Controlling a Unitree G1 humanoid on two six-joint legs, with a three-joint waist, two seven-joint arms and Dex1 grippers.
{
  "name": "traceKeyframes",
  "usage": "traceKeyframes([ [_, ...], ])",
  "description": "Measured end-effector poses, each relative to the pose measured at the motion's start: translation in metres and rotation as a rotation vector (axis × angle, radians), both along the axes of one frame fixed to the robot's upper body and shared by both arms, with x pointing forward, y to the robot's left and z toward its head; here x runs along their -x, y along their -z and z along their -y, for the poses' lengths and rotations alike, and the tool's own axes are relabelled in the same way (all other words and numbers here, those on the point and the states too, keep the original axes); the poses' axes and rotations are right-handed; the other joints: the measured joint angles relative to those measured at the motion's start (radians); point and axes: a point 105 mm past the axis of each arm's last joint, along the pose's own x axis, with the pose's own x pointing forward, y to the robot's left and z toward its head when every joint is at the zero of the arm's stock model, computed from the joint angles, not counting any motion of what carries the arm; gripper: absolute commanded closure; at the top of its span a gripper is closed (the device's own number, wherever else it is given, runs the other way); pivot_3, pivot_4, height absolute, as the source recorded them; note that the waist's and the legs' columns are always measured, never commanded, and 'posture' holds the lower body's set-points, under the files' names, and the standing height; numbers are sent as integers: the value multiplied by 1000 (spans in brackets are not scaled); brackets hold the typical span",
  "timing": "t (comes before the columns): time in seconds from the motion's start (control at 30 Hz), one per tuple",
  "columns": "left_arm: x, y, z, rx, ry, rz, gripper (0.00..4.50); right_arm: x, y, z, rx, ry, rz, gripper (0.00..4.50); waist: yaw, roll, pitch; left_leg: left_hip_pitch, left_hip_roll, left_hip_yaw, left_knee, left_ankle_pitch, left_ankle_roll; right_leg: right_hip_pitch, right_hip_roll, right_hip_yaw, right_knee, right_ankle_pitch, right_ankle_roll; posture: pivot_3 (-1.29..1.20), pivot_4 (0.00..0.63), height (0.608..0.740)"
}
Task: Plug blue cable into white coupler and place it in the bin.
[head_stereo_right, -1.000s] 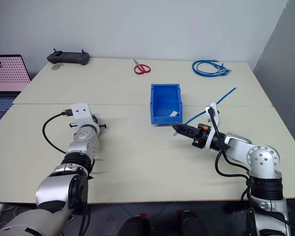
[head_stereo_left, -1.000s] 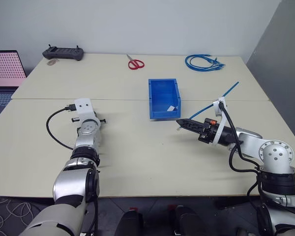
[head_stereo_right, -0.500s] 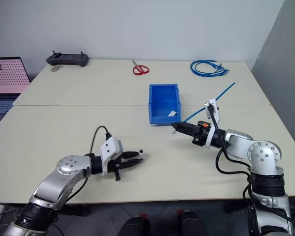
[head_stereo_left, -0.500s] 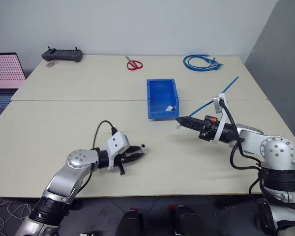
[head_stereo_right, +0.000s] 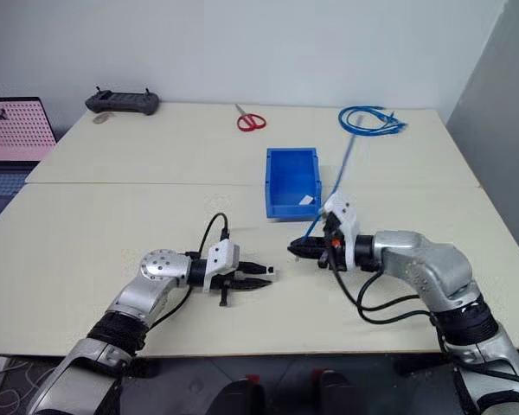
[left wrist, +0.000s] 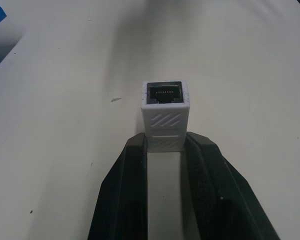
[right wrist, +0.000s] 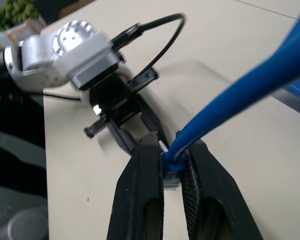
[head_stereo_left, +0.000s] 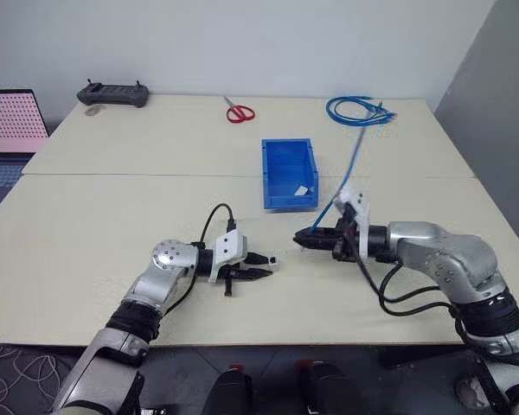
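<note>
Over on the far left edge a laptop (head_stereo_left: 9, 130) glows pink, cut off by the frame, and a black controller (head_stereo_left: 112, 93) sits at the back of the table (head_stereo_left: 112, 207). Now the left arm: elbow bent, forearm reaching across toward the middle, lying low over the tabletop, with the left gripper (head_stereo_left: 259, 266) pointing rightward and almost level. Its two black fingers (left wrist: 135, 165) are clamped on the white coupler (left wrist: 165, 112), which sticks out past the fingertips with its dark socket facing away from the wrist; in the head views that block is a tiny pale speck (head_stereo_left: 273, 260) and its detail is hard to make out. Red scissors (head_stereo_left: 239, 111) lie at the back, and the blue bin (head_stereo_left: 288, 173) stands mid-table, beyond the two grippers, with a small white scrap inside. Across the gap comes the right arm, forearm swung inward, the right gripper (head_stereo_left: 304, 238) pointing left at the other one, near but apart from it. Its fingers (right wrist: 147, 165) pinch the blue cable (head_stereo_left: 350, 173) just behind the plug, which is mostly buried between the pads. The strand rises steeply up and away from the grip, its far end lost against the coiled bundle of blue cables (head_stereo_left: 359, 110) at the back right.
</note>
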Motion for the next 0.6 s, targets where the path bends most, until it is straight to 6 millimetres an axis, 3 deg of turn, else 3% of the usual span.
traceKeyframes([
  [0.27,1,0,-2,4,16,-20,3744,4,2,-29,-32,-89,97,4295,-2,0,0,0,0,0,0,0,0,0,0,0,1,0,0,0,150,740],
  [0.6,2,0,-1,-1,22,-47,3744,0,12,-44,-35,-163,114,4295,-2,0,0,1,0,0,0,0,0,0,0,0,1,0,-1,0,150,740],
])
